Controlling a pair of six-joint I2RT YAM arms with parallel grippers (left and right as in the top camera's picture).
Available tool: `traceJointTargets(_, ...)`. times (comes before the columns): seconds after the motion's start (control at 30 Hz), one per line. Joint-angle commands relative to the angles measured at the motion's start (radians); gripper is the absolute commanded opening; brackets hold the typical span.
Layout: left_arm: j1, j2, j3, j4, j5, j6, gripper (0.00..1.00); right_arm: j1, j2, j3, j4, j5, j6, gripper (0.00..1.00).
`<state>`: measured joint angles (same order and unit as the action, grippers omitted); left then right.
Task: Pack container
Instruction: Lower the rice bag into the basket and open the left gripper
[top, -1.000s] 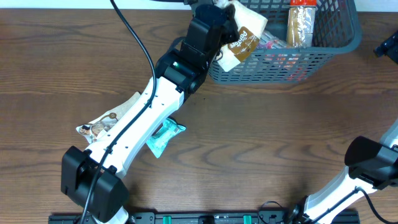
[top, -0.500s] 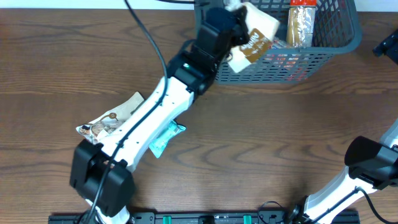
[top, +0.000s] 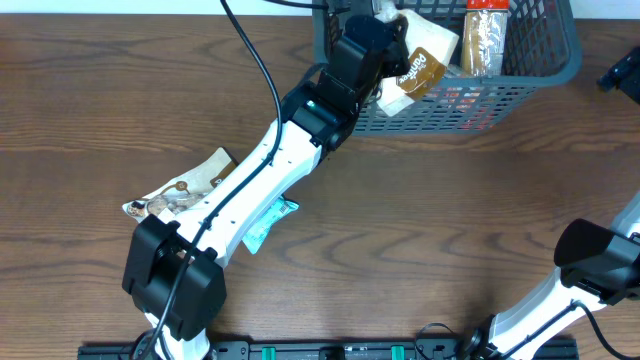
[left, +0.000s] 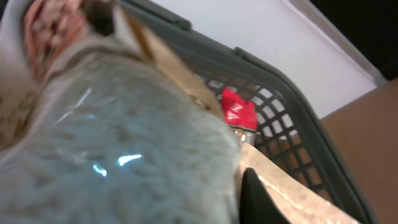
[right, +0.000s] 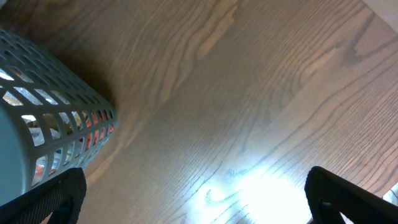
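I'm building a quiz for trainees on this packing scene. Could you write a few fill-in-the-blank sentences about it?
Outside the container, ___ packets lie on the table.
The teal packet lies partly under the ___ arm.
The right gripper has its jaws ___.
The cream-and-brown packet in the air is above the ___.
Missing words: two; left; open; container.

Overhead looks straight down on the counter (top: 450, 230). Left wrist sits close inside the container (left: 267, 71), which all views share. Right wrist faces its outer corner and the counter.
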<state>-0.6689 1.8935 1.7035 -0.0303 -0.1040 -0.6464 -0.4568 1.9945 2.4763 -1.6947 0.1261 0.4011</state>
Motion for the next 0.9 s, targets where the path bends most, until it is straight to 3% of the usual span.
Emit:
traceJointTargets(0.0, 0.001, 0.042, -0.006, -0.037, -0.027, 0.056, 0.17, -0.002, 0.0, -0.004, -0.003, -0.004, -0.014, 0.99)
traceJointTargets(0.1, 0.001, 0.042, -0.006, -0.048, -0.04, 0.074, 0.34, -0.002, 0.0, -0.004, -0.003, -0.004, -0.014, 0.99)
traceJointTargets(0.2, 0.001, 0.042, -0.006, -0.047, -0.04, 0.078, 0.36, -0.002, 0.0, -0.004, -0.003, -0.004, -0.014, 0.99)
traceJointTargets(0.27, 0.001, 0.042, -0.006, -0.047, -0.04, 0.078, 0.46, -0.002, 0.0, -0.004, -0.003, -0.004, -0.014, 0.99)
traceJointTargets(0.53, 0.001, 0.04, -0.005, -0.046, -0.04, 0.133, 0.46, -0.002, 0.0, -0.004, -0.003, -0.004, -0.014, 0.99)
traceJointTargets(0.87, 0.001, -0.109, -0.002, -0.052, -0.162, 0.325, 0.46, 0.0, 0.0, -0.004, -0.003, -0.004, -0.017, 0.99)
